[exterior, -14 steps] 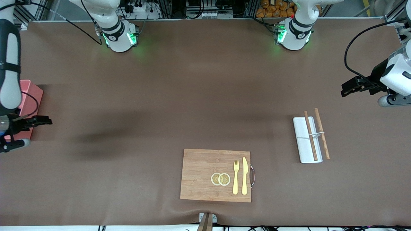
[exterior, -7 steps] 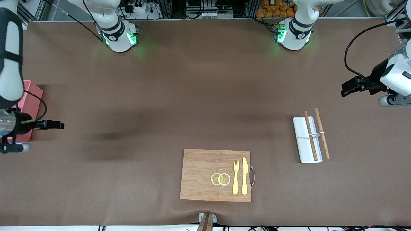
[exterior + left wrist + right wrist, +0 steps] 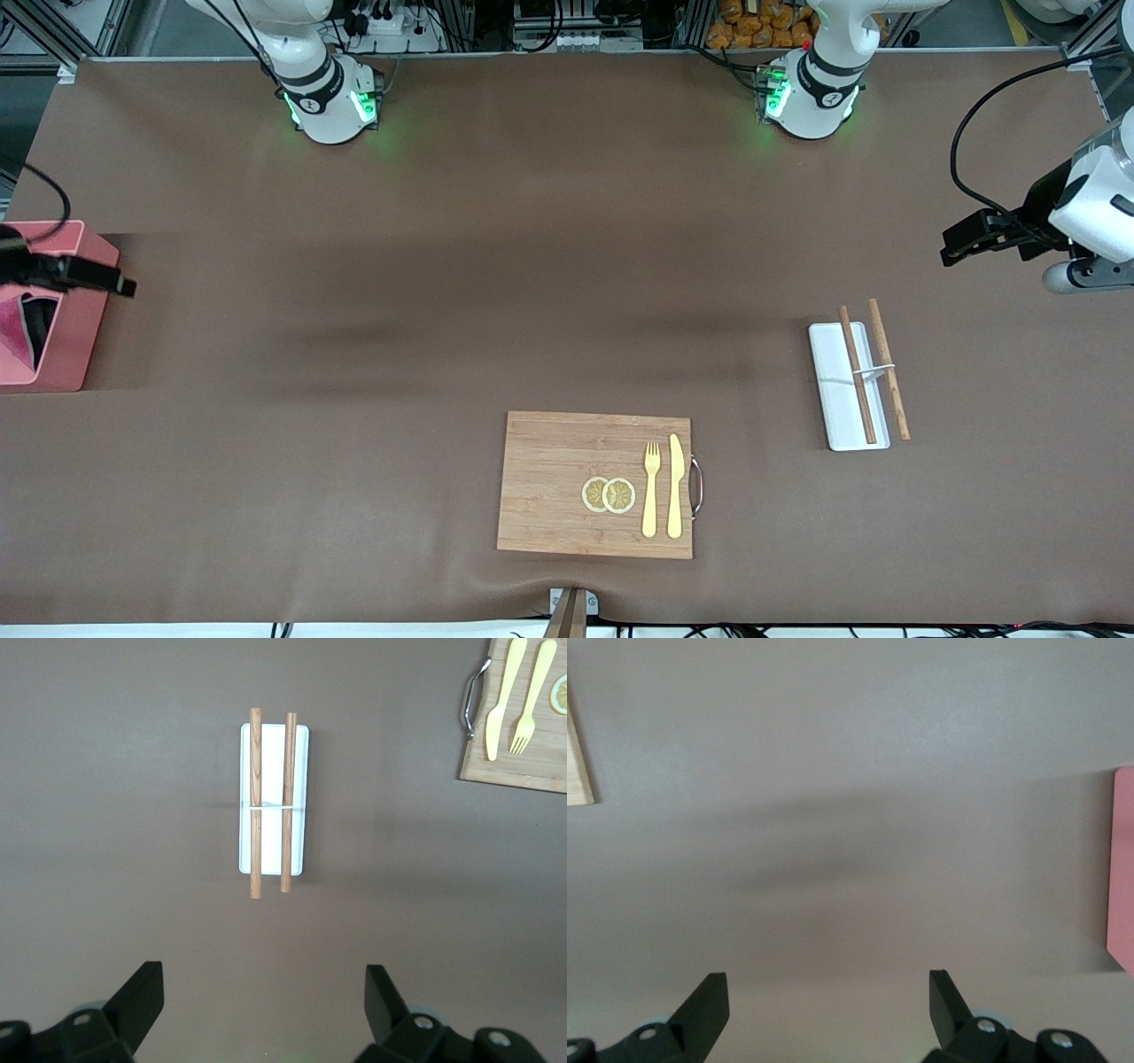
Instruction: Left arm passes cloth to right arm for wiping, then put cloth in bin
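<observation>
The salmon-pink bin (image 3: 66,354) stands at the right arm's end of the table. The magenta-red cloth (image 3: 13,337) lies inside it, with a dark fold beside it. Of the right arm's hand only a black part (image 3: 89,276) shows in the front view, up over the bin. In the right wrist view my right gripper (image 3: 826,997) is open and empty above bare table, and the bin's edge (image 3: 1123,873) shows at the side. My left gripper (image 3: 264,992) is open and empty, held high at the left arm's end, where its hand (image 3: 1094,221) waits.
A white narrow tray (image 3: 833,416) with two wooden chopsticks (image 3: 858,372) lies near the left arm's end; it also shows in the left wrist view (image 3: 301,788). A wooden cutting board (image 3: 549,478) with two lemon slices, a yellow fork and a yellow knife lies near the front camera.
The right arm has risen over the bin, mostly out of the front view, and the cloth in the bin now shows. The left arm has not moved.
</observation>
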